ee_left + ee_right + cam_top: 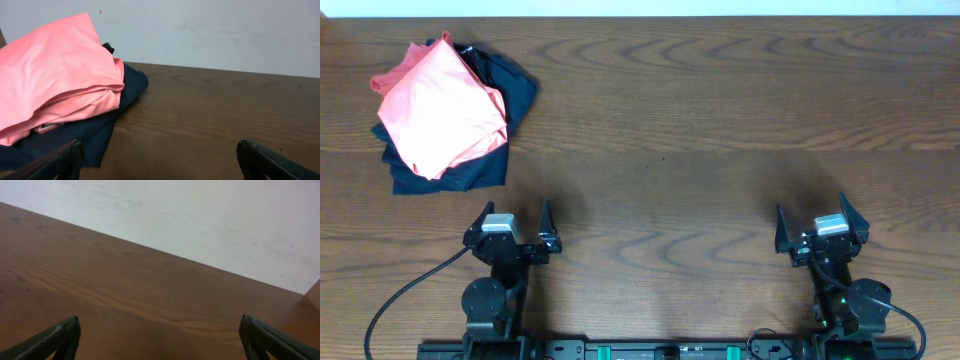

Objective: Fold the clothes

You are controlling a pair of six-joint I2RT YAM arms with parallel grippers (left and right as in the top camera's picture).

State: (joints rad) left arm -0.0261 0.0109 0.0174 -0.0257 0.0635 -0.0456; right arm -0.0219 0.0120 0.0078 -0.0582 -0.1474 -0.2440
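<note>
T-shirt point(440, 105) atop other garments point(470, 178), table's point(720, 130) far-L corner; L gripper point(515, 212) & R gripper point(817, 212) at near edge, apart.

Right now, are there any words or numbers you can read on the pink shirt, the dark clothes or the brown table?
No text can be read anywhere in these views.
Salmon-pink soft T-shirt: only plain cloth shows, no lettering in view.
Small pale patch peeking out between it and the dark navy garments: too small and blurred to read.
Brown wooden table: no words, numbers or labels.
</note>
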